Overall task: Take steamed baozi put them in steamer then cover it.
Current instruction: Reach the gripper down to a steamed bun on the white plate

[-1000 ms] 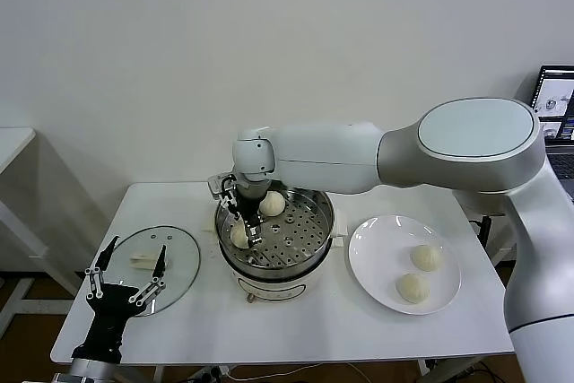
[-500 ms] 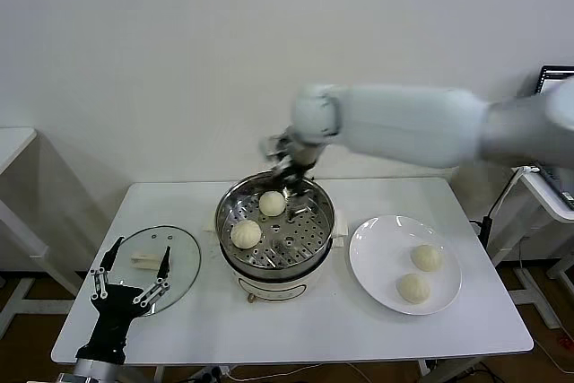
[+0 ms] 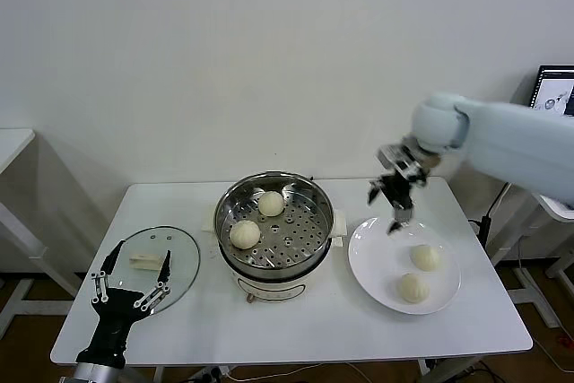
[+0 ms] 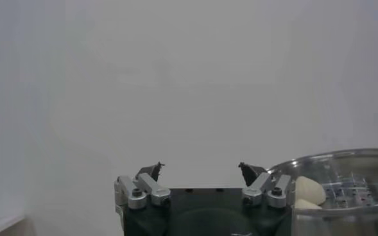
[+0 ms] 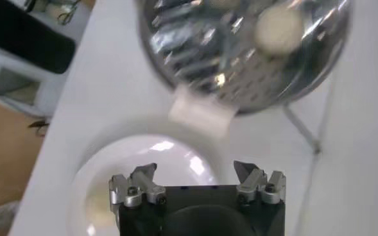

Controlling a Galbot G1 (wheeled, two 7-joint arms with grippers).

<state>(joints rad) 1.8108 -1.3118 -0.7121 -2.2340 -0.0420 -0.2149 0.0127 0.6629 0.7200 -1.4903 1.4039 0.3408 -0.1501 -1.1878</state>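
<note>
The steamer (image 3: 328,221) stands mid-table with two steamed baozi inside, one at the back (image 3: 271,204) and one at the front left (image 3: 244,234). Two more baozi (image 3: 427,257) (image 3: 413,288) lie on the white plate (image 3: 377,248) at the right. My right gripper (image 3: 384,211) hangs open and empty above the plate's far left edge. In its wrist view, the right gripper (image 5: 195,170) is over the plate (image 5: 144,160), with the steamer (image 5: 240,45) beyond. The cover (image 3: 179,262) lies flat at the left. My left gripper (image 3: 139,250) waits open at its near edge.
The left wrist view shows the left gripper (image 4: 201,170) empty, with the steamer's rim (image 4: 343,157) and a baozi (image 4: 309,190) off to one side. A laptop (image 3: 556,96) stands beyond the table's right end. Bare tabletop (image 3: 296,325) lies in front of the steamer.
My right arm has lifted out of the steamer and swung right to above the plate, leaving a second baozi in the steamer. The left arm has hardly moved.
</note>
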